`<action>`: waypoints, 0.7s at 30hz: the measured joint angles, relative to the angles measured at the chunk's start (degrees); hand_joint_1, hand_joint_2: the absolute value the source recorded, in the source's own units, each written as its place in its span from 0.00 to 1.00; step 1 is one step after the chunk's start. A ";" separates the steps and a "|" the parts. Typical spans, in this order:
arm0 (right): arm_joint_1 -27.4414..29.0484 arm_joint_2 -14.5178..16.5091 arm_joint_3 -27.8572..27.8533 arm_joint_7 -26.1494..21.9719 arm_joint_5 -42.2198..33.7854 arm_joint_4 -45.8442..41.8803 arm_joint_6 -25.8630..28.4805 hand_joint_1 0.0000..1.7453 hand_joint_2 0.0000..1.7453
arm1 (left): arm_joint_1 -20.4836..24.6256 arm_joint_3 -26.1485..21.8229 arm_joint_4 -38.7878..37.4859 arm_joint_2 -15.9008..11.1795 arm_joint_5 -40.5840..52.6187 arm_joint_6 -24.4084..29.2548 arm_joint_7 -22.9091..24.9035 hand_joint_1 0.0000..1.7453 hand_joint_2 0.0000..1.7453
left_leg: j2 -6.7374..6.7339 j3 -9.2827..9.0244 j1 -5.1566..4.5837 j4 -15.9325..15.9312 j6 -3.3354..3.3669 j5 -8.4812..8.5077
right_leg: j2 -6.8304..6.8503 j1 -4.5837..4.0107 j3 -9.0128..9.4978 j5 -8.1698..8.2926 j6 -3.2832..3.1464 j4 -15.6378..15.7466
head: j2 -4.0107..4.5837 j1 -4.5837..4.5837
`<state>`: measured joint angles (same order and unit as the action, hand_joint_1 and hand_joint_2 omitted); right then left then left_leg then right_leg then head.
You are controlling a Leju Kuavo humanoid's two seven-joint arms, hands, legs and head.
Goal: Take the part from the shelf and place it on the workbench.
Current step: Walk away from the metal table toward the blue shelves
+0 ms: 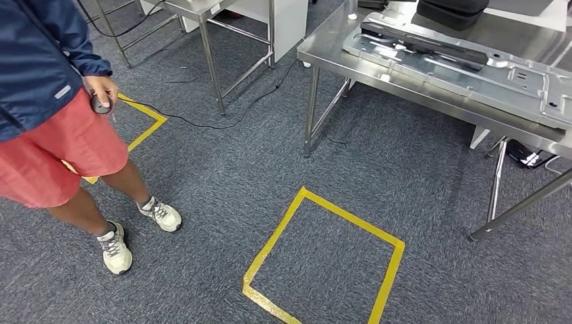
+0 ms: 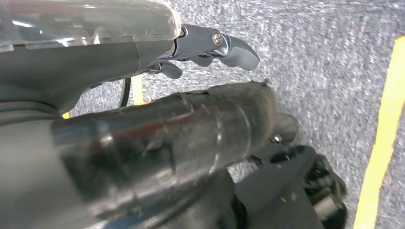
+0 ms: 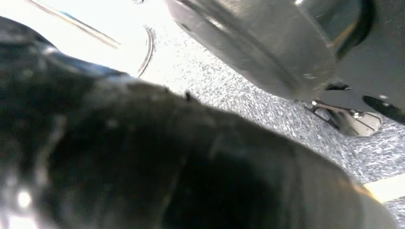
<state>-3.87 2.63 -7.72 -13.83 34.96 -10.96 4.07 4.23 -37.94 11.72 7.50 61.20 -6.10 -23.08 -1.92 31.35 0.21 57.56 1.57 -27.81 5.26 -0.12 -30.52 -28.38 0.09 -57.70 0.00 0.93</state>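
**A:** Part first: where is it?

**B:** I'll work outward from the robot. Nearest is the left hand [image 2: 191,129], seen from its wrist hanging over grey carpet. A thick dark thumb is in front and grey fingers [image 2: 236,50] are beyond it. I cannot tell whether they are apart or curled.

**A:** And the right hand?

**B:** The right hand [image 3: 143,157] is a dark blur close to its camera, so I cannot tell its state either, or whether it holds anything.

**A:** What's on the floor ahead?

**B:** A yellow tape square [image 1: 351,214] is stuck on the carpet [image 1: 229,169], straight in front. To the left of it stands a person [image 1: 40,88] in a blue jacket, red shorts and pale trainers, with a small dark device [image 1: 101,103] in one hand. A second tape outline [image 1: 150,125] lies behind that person, and a thin black cable [image 1: 202,125] runs across the carpet near it.

**A:** So, the part?

**B:** To the right beyond the square is the steel surface [image 1: 405,89]. A stamped grey metal plate [image 1: 472,77] lies flat on it, and a long black part [image 1: 421,42] rests on top of the plate. I cannot tell whether that is the one the task means. A black case [image 1: 452,10] sits at the surface's far edge, and a steel table frame [image 1: 216,40] stands further left.
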 joint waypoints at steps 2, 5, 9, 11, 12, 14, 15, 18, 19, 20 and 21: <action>-0.13 -0.01 0.00 -0.01 0.01 -0.01 0.01 0.00 0.00 | -0.06 -0.06 0.00 0.01 0.00 0.00 0.01 0.00 0.00 | 0.89 -0.06 0.20 -0.37 0.73 0.50 | -1.42 0.25 -0.31 -1.23 0.75 -1.27 | 0.00 -0.02; 0.01 -0.01 0.00 -0.01 0.01 0.01 0.00 0.00 0.00 | 0.05 -0.07 0.00 0.02 0.01 0.00 0.01 0.00 0.00 | 2.36 0.33 0.30 -0.49 1.47 1.04 | -4.79 0.58 -4.51 -6.90 1.44 -10.79 | 0.00 -0.02; 0.26 0.02 0.00 -0.01 0.11 0.01 0.02 0.00 0.00 | -0.10 -0.09 -0.01 0.02 0.02 0.00 0.02 0.00 0.00 | 5.11 0.58 0.19 -0.17 1.49 1.15 | -5.46 0.71 -5.80 -5.27 1.29 -13.05 | 0.00 -0.02; 0.28 -0.07 -0.01 -0.01 0.17 0.02 0.05 0.00 0.00 | -0.06 -0.09 -0.01 0.13 0.02 0.00 0.02 0.00 0.00 | 6.54 0.70 0.22 0.05 1.26 1.19 | -8.12 0.74 -2.15 -1.35 0.64 -4.85 | 0.00 -0.02; 0.28 -0.13 -0.02 -0.02 0.18 0.02 0.08 0.00 0.00 | 0.00 -0.09 -0.01 0.20 0.02 0.01 0.01 0.00 0.00 | 7.21 0.90 0.30 0.12 0.97 1.27 | -9.44 0.71 -0.91 -0.29 0.34 -1.89 | 0.00 -0.04; 0.18 -0.24 -0.02 -0.05 0.23 0.02 0.16 0.00 0.00 | 0.07 -0.10 -0.02 0.33 0.01 0.04 0.00 0.00 0.00 | 8.42 1.41 0.55 0.08 0.14 1.56 | -10.50 0.52 -0.29 -0.01 -0.05 -0.10 | 0.00 -0.07; 0.08 -0.22 -0.02 -0.07 0.27 0.02 0.19 0.00 0.00 | 0.08 -0.11 -0.02 0.33 0.00 0.05 -0.01 0.00 0.00 | 9.15 1.61 0.65 -0.09 -0.33 1.75 | -9.71 0.45 -0.21 0.18 -0.25 0.18 | 0.00 -0.09; 0.02 -0.08 -0.02 -0.07 0.35 0.02 0.21 0.00 0.00 | 0.00 -0.13 -0.02 0.30 0.01 0.04 -0.03 0.00 0.00 | 6.60 3.12 0.38 2.81 -1.13 -0.07 | -7.07 0.72 0.54 0.87 -1.34 1.64 | 0.00 0.02; 0.10 -0.03 -0.02 -0.07 0.36 0.02 0.21 0.00 0.00 | 0.04 -0.14 -0.01 0.28 0.01 0.04 -0.04 0.00 0.00 | 4.76 4.55 0.37 5.90 -1.25 -1.90 | -6.09 0.75 0.66 0.98 -1.64 1.92 | 0.00 0.06; 0.18 -0.03 -0.02 -0.07 0.38 0.03 0.22 0.00 0.00 | 0.10 -0.14 -0.01 0.28 0.00 0.04 -0.04 0.00 0.00 | 3.56 6.38 0.43 9.65 -1.42 -3.94 | -5.18 0.69 0.62 0.97 -1.84 1.98 | 0.00 0.10; 0.21 -0.03 -0.02 -0.06 0.41 0.03 0.22 0.00 0.00 | 0.12 -0.15 -0.02 0.28 0.00 0.03 -0.05 0.00 0.00 | 2.93 8.06 0.54 13.18 -1.62 -5.53 | -4.22 0.63 0.54 0.92 -1.91 1.94 | 0.00 0.10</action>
<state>-3.66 2.60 -7.74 -13.89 35.37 -10.93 4.29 4.36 -38.09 11.70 7.78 61.20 -6.07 -23.12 1.01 39.41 0.75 70.74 -0.05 -33.34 1.04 0.50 -29.98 -27.46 -1.83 -55.76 0.00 1.03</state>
